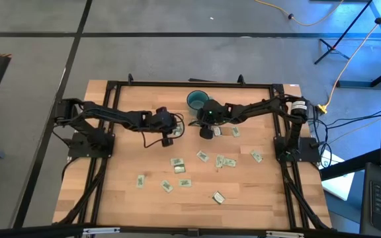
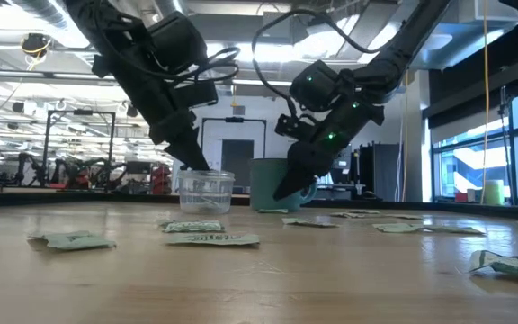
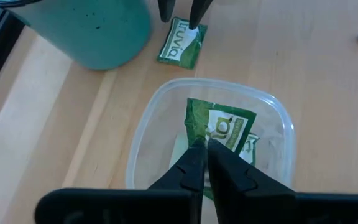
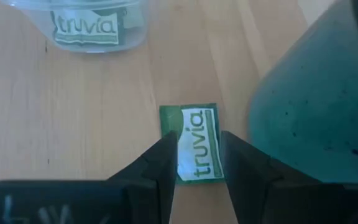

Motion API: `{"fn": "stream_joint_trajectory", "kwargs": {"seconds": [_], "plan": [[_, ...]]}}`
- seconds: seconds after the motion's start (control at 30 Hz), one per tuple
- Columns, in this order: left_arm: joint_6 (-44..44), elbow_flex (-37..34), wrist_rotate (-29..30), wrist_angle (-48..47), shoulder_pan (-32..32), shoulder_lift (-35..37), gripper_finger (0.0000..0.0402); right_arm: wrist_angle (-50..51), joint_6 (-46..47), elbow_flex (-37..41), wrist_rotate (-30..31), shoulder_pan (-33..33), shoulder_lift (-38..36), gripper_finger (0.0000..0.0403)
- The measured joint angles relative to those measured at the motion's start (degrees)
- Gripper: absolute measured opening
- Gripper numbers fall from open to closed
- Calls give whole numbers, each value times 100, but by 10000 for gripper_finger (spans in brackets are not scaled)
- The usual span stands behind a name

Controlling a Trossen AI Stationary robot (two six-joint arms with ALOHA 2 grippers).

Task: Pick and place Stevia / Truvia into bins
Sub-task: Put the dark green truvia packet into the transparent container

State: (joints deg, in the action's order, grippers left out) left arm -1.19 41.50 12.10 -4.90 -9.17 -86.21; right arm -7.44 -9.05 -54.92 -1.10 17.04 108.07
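Two grippers at work. Left gripper (image 3: pixel 202 163) poised over the clear tub (image 3: pixel 157 118), fingers nearly pressed together, pinching the edge of a Truvia packet (image 3: pixel 225 127) inside the tub. Right gripper (image 4: pixel 197 158) beside the teal mug (image 4: pixel 309 112), fingers spread astride a flat packet (image 4: pixel 192 143) on the table. Risk at left: packet clinging to a fingertip and lifting out. Risk at right: fingers skidding over the flat paper, or nudging the mug. Loose packets (image 1: pixel 218 160) across the table visible in the high and low views; pinch detail only in the wrist views.
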Motion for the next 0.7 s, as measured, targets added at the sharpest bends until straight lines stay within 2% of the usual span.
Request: {"fn": "stream_joint_trajectory", "kwargs": {"seconds": [0.2,0.4,0.7], "plan": [[58,0,-20,0,13,0,46,117,1,0,10,0,0,123],[101,0,-20,0,13,0,55,178,72,0,95,0,4,123],[98,0,-20,0,13,2,53,312,1427,-185,849,-11,7,98]]}}
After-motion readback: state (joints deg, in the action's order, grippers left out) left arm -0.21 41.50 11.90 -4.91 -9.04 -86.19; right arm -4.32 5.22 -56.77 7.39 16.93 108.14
